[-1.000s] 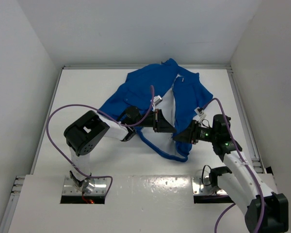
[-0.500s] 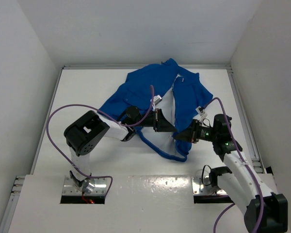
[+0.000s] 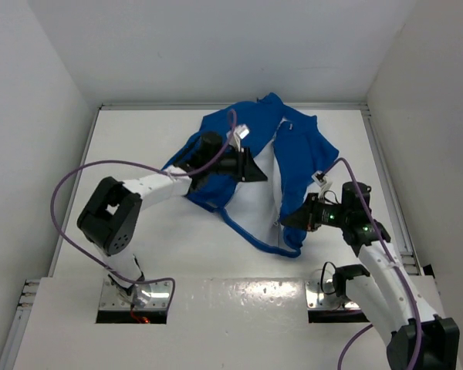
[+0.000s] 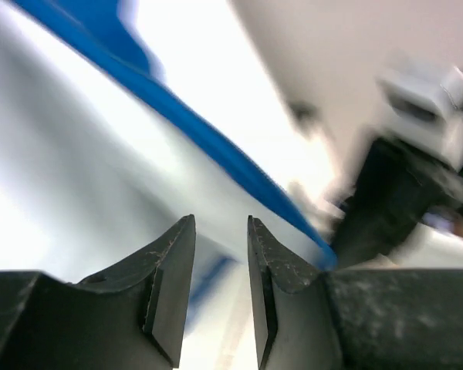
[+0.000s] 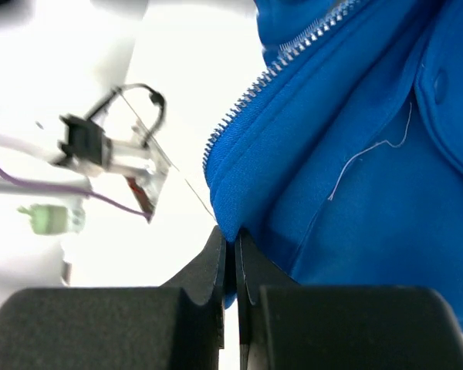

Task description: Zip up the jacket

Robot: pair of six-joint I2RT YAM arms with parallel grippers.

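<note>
The right end effector (image 5: 231, 243) is clenched on the jacket (image 5: 355, 162), its two fingers pressed together on a folded blue edge at the bottom of one front panel. Just beyond that pinch, the silver teeth of the zipper (image 5: 293, 60) run away along the panel edge, one row only, not meshed with the other. The left end effector (image 4: 220, 225) appears released, its fingers a narrow gap apart with nothing seen between them, though its wrist view is too blurred to be sure. Past its tips a blue strip of fabric crosses white. Seen from above, it sits over the middle of the open front, well apart from the right end effector, which is nearer the arm bases. The garment lies spread on the white bench (image 3: 139, 146), collar on the far side of both end effectors.
</note>
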